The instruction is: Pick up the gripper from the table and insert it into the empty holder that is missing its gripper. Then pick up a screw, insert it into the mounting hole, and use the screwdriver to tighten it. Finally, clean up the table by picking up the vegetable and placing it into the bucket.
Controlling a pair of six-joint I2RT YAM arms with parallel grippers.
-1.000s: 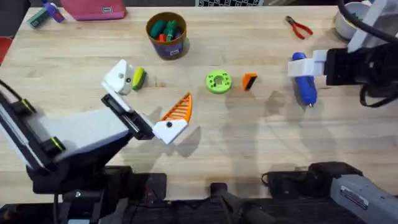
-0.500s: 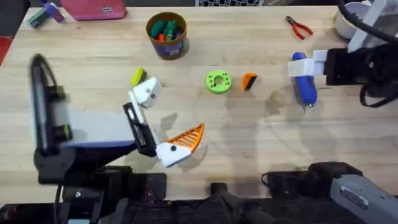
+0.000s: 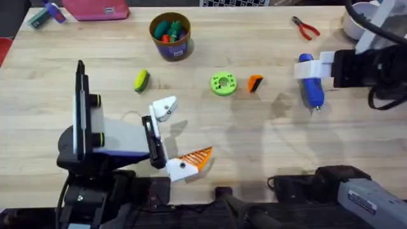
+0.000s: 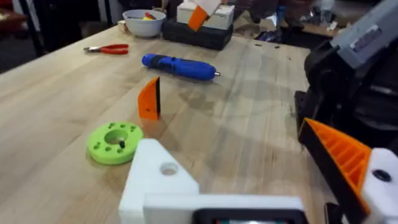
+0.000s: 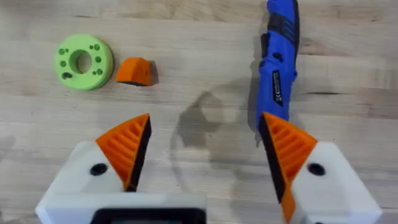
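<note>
The small orange gripper (image 3: 255,83) (image 4: 149,98) (image 5: 135,71) stands on the table beside a green disc (image 3: 223,83) (image 4: 114,142). My left gripper (image 3: 178,133) (image 4: 227,137) is open near the front edge. One of its fingers is the bare white holder (image 3: 164,108) (image 4: 158,183); the other carries an orange wedge. The blue screwdriver (image 3: 310,86) (image 5: 278,68) lies flat at the right. My right gripper (image 3: 325,63) (image 5: 205,121) hovers open beside it, holding nothing. The yellow vegetable (image 3: 141,80) lies left of centre, and the bucket (image 3: 170,35) stands at the back.
Red-handled pliers (image 3: 306,27) (image 4: 107,49) and a white bowl (image 3: 356,22) sit at the back right. A pink case (image 3: 95,9) lies at the back left. The bucket holds coloured pieces.
My left arm has swung right and toward the front edge, taking its open gripper away from the vegetable, which now lies uncovered. The right arm has not moved.
</note>
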